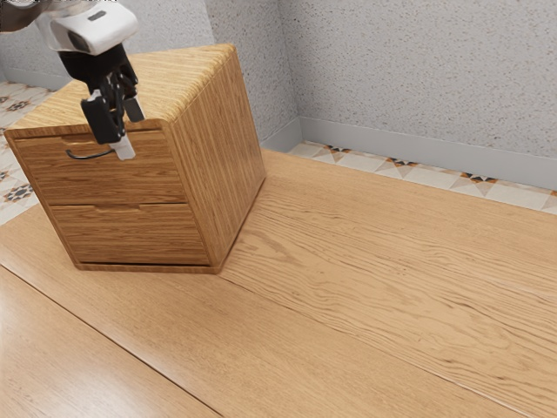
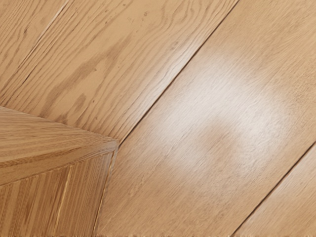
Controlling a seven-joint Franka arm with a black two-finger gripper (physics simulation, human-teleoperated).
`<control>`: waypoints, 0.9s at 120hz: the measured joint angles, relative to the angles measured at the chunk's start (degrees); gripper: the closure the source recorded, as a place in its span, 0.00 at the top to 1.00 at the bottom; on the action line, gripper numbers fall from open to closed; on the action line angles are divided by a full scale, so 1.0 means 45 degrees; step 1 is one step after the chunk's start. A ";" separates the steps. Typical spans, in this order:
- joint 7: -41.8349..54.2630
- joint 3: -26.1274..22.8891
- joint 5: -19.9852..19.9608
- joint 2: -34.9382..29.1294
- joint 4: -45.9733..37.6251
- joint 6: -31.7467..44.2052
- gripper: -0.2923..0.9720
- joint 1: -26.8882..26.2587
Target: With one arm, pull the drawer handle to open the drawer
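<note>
A wooden cabinet [image 1: 209, 148] with two drawers stands on a wooden tabletop at the exterior view's left. The top drawer [image 1: 130, 178] carries a thin dark wire handle [image 1: 87, 156] on its front. My black gripper [image 1: 120, 146] comes down from the upper left and sits right at the handle's right-hand end, against the top drawer's front. The top drawer's front looks level with the cabinet's face. The lower drawer [image 1: 130, 233] sits flush too. In the wrist view a corner of the cabinet [image 2: 49, 153] lies under the hand.
The cabinet rests on a broad wooden plank tabletop [image 1: 365, 296] that stretches to the exterior view's right and front. Grey speckled walls [image 1: 418, 61] with a pale skirting stand behind, with a strip of patterned tiles [image 1: 435, 170] along them.
</note>
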 joint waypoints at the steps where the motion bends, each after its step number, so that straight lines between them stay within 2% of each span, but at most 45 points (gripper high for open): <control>1: 0.0000 0.0001 0.0001 0.0008 -0.0009 -0.0001 0.77 0.0016; 32: 0.0008 0.0013 -0.0015 0.0193 -0.0290 -0.0029 0.77 0.0497; 49: 0.0097 0.0250 0.0003 -0.2053 -0.2856 -0.0043 0.77 0.0258; 62: 0.0350 0.0412 0.0625 -0.2600 -0.3562 0.0029 0.77 0.0850; 80: 0.0643 0.0463 0.1507 -0.2954 -0.4753 0.0957 0.77 0.0877; 108: 0.1024 0.0803 0.1854 -0.2718 -0.5439 0.3043 0.77 0.0865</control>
